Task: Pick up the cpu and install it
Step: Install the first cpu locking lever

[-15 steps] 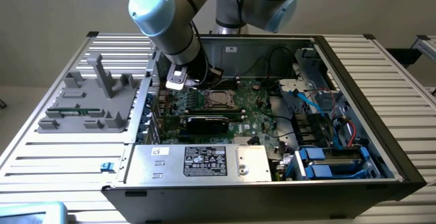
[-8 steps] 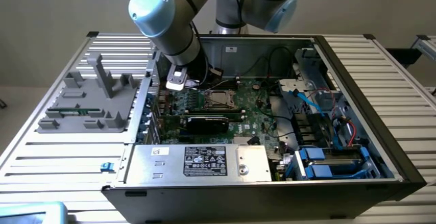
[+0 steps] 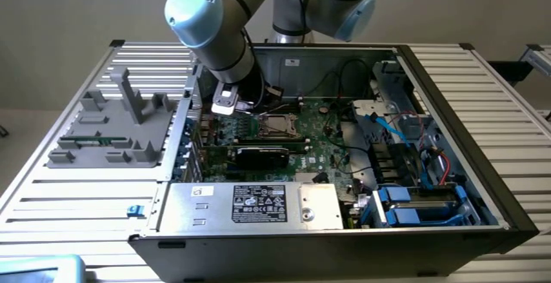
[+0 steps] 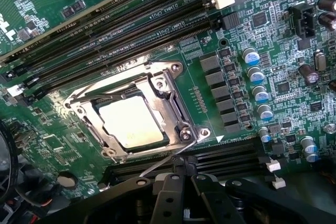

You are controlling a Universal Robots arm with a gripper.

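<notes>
Flat square silver-topped cpu [image 4: 131, 121] lies in the metal-framed socket [image 4: 170, 103]. Likely light, stiff, slick, fragile; you would take its edges. Black gripper [image 4: 184, 182] near; closed.

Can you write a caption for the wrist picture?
Shiny silver square cpu sitting in the metal-framed socket on the green motherboard.
</notes>
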